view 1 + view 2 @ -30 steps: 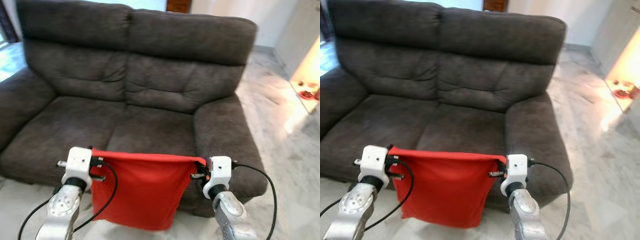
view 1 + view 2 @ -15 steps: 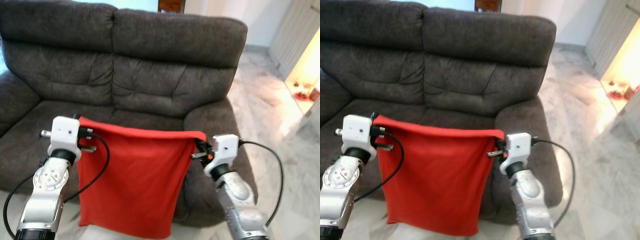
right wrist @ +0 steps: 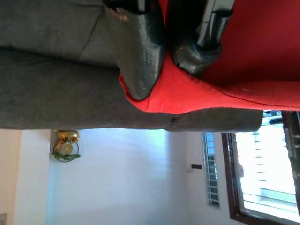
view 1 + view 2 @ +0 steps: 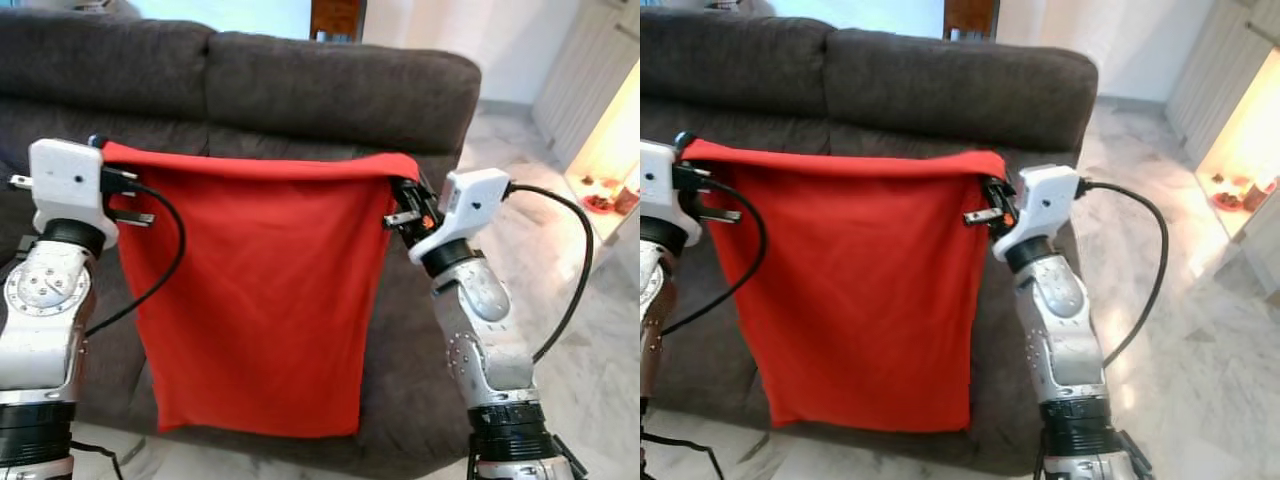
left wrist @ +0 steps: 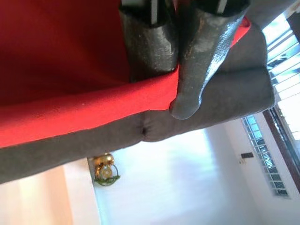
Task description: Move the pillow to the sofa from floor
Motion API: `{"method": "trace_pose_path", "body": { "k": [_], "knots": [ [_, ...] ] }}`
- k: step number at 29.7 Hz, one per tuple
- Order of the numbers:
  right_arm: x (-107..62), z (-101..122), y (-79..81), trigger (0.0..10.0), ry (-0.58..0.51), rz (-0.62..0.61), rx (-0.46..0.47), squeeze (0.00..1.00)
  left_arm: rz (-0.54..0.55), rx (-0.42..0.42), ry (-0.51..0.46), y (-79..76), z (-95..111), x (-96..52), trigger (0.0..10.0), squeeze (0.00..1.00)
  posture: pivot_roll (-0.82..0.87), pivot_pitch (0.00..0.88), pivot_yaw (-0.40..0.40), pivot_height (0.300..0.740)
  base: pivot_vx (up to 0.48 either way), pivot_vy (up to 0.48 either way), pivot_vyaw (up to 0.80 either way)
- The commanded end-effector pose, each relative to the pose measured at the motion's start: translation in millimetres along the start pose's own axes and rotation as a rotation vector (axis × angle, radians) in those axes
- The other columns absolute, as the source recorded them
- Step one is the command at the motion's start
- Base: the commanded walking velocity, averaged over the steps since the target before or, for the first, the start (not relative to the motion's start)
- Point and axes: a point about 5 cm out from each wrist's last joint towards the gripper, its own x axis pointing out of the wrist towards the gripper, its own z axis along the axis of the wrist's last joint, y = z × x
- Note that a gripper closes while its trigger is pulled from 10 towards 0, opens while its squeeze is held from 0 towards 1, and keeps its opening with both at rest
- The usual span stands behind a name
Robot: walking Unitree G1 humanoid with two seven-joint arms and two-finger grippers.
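Red pillow (image 4: 255,300): raised higher than a moment ago, hung before the sofa (image 4: 330,85).
Left gripper (image 4: 118,185): fingers clamped on one top corner.
Right gripper (image 4: 405,205): fingers clamped on the other.
Meaning: lifted clear, ready for placing.

Both arms raised; left end effector (image 4: 112,185) and right end effector (image 4: 402,203) clamped tight.

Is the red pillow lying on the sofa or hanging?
Hanging: the flat red fabric pillow dangles from left gripper and right gripper before the grey sofa.
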Motion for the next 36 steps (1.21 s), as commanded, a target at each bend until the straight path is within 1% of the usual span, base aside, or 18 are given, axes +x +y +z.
{"method": "trace_pose_path", "body": {
  "k": [1, 5, 7, 10, 12, 14, 19, 20, 21, 26, 29, 36],
  "knots": [
    [3.7, -5, -0.7, 10.0, 0.036, -0.029, -0.004, 0.0, 0.038, -0.008, -0.024, 10.0, 7, -1.3, 10.0, 0.0, 0.16, 0.073, -0.05, 0.74, 0.368, 0.0, 0.0],
    [-3.1, -23, -13.6, 10.0, 0.132, -0.125, 0.013, 0.0, 0.03, 0.006, 0.01, 10.3, 1, -3.6, 10.0, 0.0, 0.16, 0.072, -0.053, 0.74, 0.368, 0.0, 0.0],
    [-6.6, -32, -15.5, 10.0, 0.175, -0.141, 0.051, 0.0, 0.038, 0.014, 0.034, 12.6, -3, -4.2, 10.0, 0.0, 0.16, 0.072, -0.053, 0.74, 0.366, 0.0, 0.0],
    [-11.0, -43, -15.4, 10.0, 0.219, -0.142, 0.072, 0.0, 0.042, 0.02, 0.08, 13.8, -10, -5.3, 10.0, 0.0, 0.17, 0.072, -0.053, 0.74, 0.354, 0.0, 0.0],
    [-14.5, -53, -16.9, 10.0, 0.269, -0.169, 0.057, 0.0, 0.028, 0.025, 0.113, 11.7, -17, -7.1, 10.0, 0.0, 0.17, 0.071, -0.052, 0.74, 0.0, 0.0, 0.0],
    [-18.4, -63, -20.3, 10.0, 0.317, -0.209, 0.051, 0.0, -0.005, -0.003, 0.163, 6.7, -25, -11.8, 10.0, 0.0, 0.17, 0.071, -0.051, 0.74, 0.0, 0.0, 0.0],
    [-23.6, -71, -24.8, 10.0, 0.359, -0.245, 0.047, 0.0, -0.039, 0.022, 0.229, 2.4, -35, -16.1, 10.0, 0.0, 0.17, 0.07, -0.05, 0.74, 0.0, 0.0, 0.0],
    [-26.4, -75, -26.8, 10.0, 0.381, -0.263, 0.044, 0.0, -0.071, 0.06, 0.274, -0.6, -42, -18.9, 10.0, 0.0, 0.17, 0.069, -0.05, 0.74, 0.0, 0.0, 0.0],
    [-29.7, -79, -28.8, 10.0, 0.403, -0.276, 0.036, 0.0, -0.11, 0.073, 0.307, -5.2, -49, -23.1, 10.0, 0.0, 0.17, 0.069, -0.05, 0.74, 0.0, 0.0, 0.0],
    [-30.8, -80, -30.7, 10.0, 0.399, -0.291, 0.041, 0.0, -0.14, 0.094, 0.331, -9.8, -52, -26.3, 10.0, 0.0, 0.17, 0.068, -0.05, 0.74, 0.0, 0.0, 0.0],
    [-31.5, -82, -32.7, 10.0, 0.406, -0.301, 0.038, 0.0, -0.15, 0.101, 0.372, -10.6, -57, -28.2, 10.0, 0.0, 0.17, 0.066, -0.05, 0.74, 0.0, 0.0, 0.0],
    [-33.7, -84, -33.4, 10.0, 0.413, -0.305, 0.035, 0.0, -0.175, 0.106, 0.381, -15.2, -59, -30.2, 10.0, 0.0, 0.16, 0.074, -0.052, 0.74, 0.0, 0.0, 0.0]
  ]
}}
